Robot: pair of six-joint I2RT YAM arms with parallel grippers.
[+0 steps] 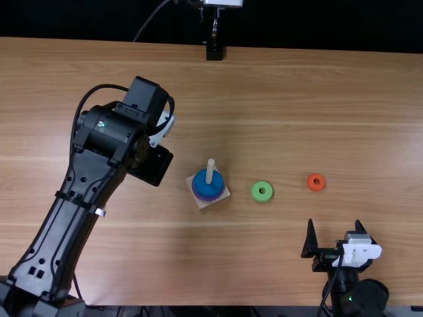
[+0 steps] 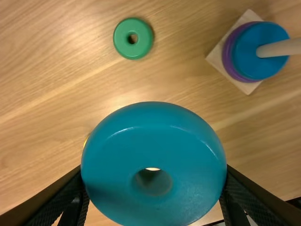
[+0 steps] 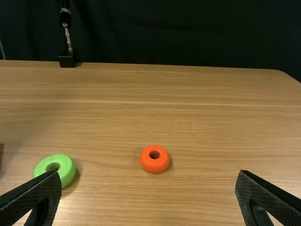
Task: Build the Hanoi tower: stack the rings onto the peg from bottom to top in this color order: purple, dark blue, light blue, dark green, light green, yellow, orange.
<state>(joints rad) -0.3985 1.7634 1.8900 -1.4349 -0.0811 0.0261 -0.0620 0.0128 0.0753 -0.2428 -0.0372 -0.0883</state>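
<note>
Nearest, at the counter's point(image 1: 277, 264) near side: right tool point(image 1: 334, 222), fingers spread, nothing between them. Beyond it, light green ring point(image 1: 262, 199) lies flat; the square base point(image 2: 215, 55), to its left, carries purple ring point(image 2: 227, 56), dark blue ring point(image 2: 247, 47) above, wooden peg point(image 2: 280, 48) protruding. Orange ring point(image 1: 316, 187) lies flat, well right of the base. Farther out on the left, left tool point(image 2: 151, 197) pinches light blue ring point(image 2: 153, 117), held off the counter. Dark green ring point(image 2: 123, 49) lies apart from the base; a yellow edge point(image 2: 86, 140), presumably the yellow ring, peeks past the held one. Step in hand, as judged: light blue, third level. Next move: bring it over the peg, centre hole on tip, lower onto dark blue, release. Off-centre descent could catch the peg's tip. Dark green should follow.
</note>
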